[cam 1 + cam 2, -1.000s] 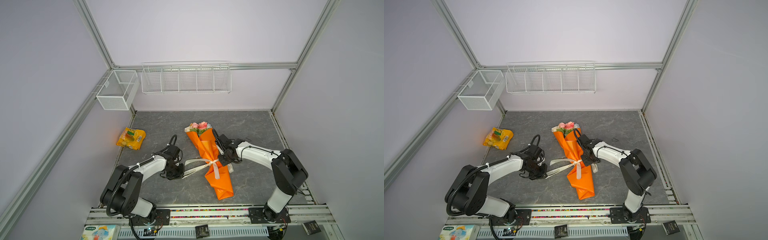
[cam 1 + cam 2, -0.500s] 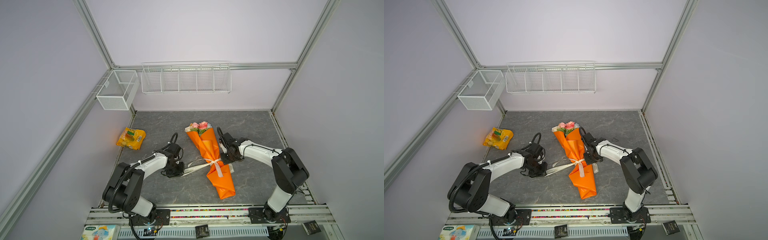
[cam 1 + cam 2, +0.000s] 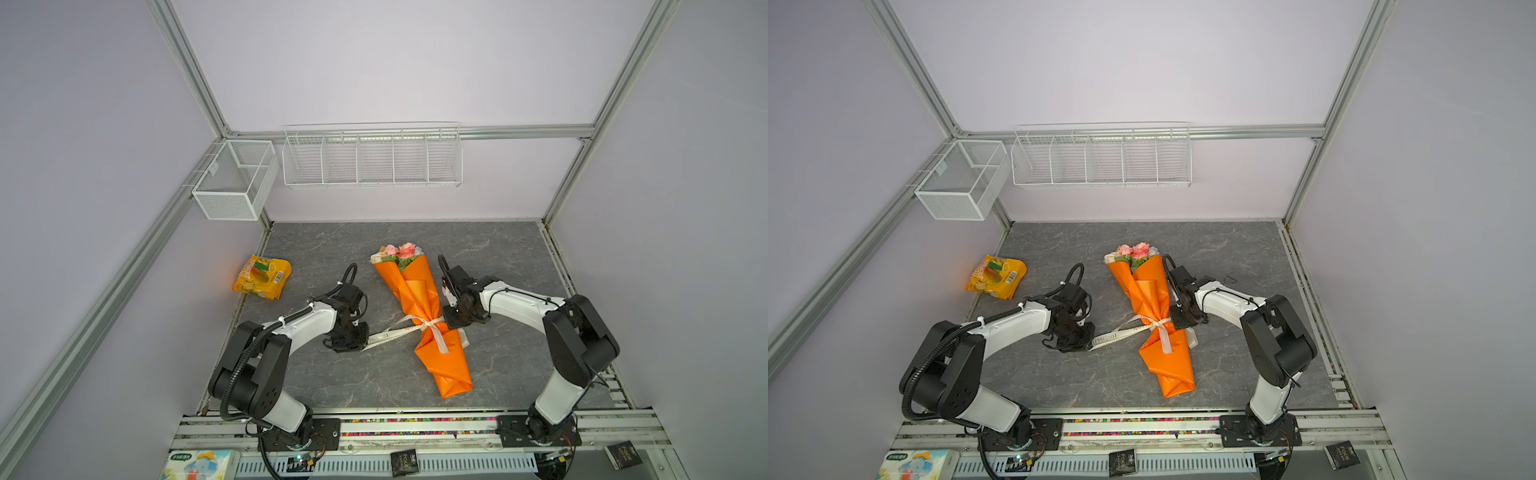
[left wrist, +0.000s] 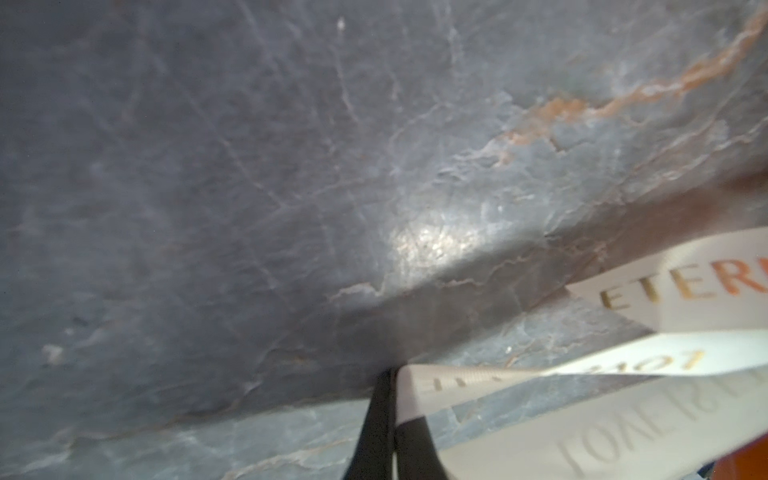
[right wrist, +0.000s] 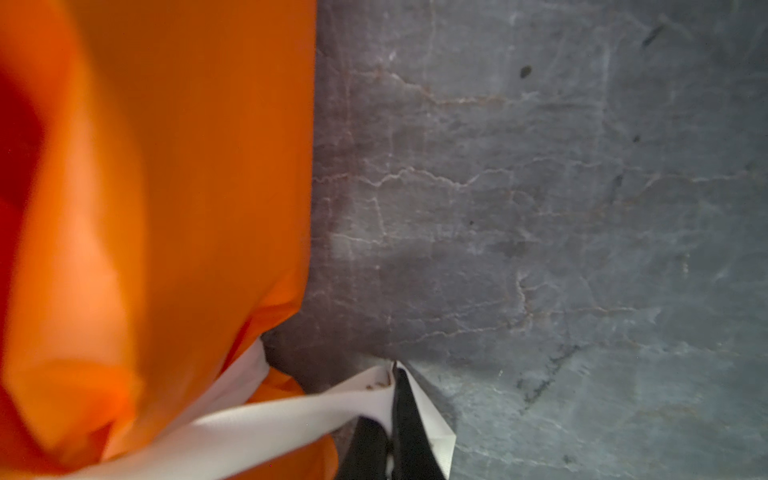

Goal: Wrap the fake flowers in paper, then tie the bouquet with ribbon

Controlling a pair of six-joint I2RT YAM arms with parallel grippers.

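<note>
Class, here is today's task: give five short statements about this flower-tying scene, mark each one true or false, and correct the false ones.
1. The bouquet of fake flowers lies on the table, wrapped in orange paper. True.
2. The left gripper is shut on the cream printed ribbon. True.
3. The right gripper is open and empty. False: it is shut on the ribbon's other end.
4. The yellow snack bag rests on the bouquet. False: it lies apart from it, on the table on the left arm's side.
5. The ribbon is wound around the bouquet's middle. True.
</note>
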